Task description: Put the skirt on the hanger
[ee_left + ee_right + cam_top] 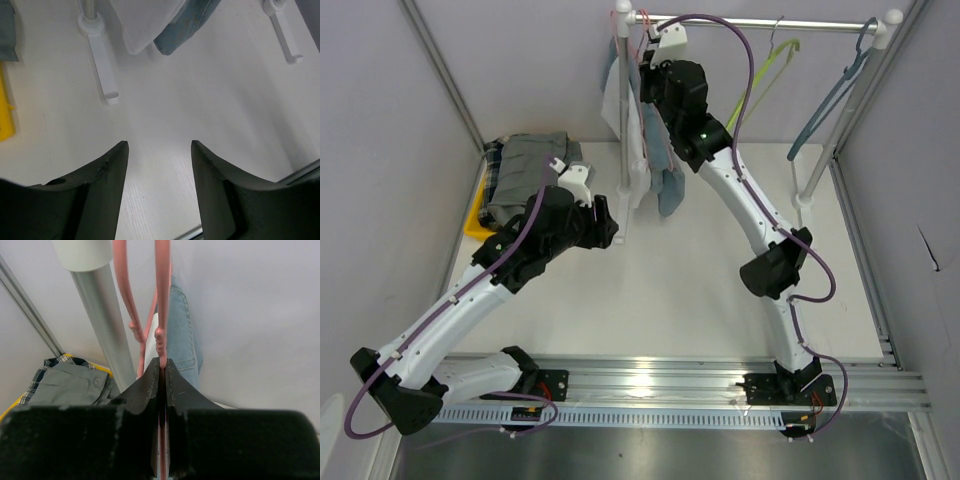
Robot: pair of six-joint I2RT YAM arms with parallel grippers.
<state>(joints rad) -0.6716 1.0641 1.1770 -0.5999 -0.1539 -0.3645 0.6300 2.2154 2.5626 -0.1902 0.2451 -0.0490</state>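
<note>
The blue denim skirt (670, 186) hangs at the left end of the rack next to a white garment (631, 150). It also shows in the right wrist view (182, 330) and in the left wrist view (187, 22). My right gripper (655, 55) is up by the rail, shut on the wire of a pink hanger (162, 290); in the right wrist view the gripper (162, 362) has its jaws pressed on it. My left gripper (612, 225) is open and empty, high over the white table in front of the hanging clothes; its wrist view (159, 150) shows only bare table between the jaws.
The silver rail (760, 22) carries a green hanger (765, 75) and a blue hanger (830, 100) to the right. The rack's left post (102, 315) and foot (102, 60) stand close by. A yellow basket (477, 215) with grey clothes (525, 170) sits at the far left.
</note>
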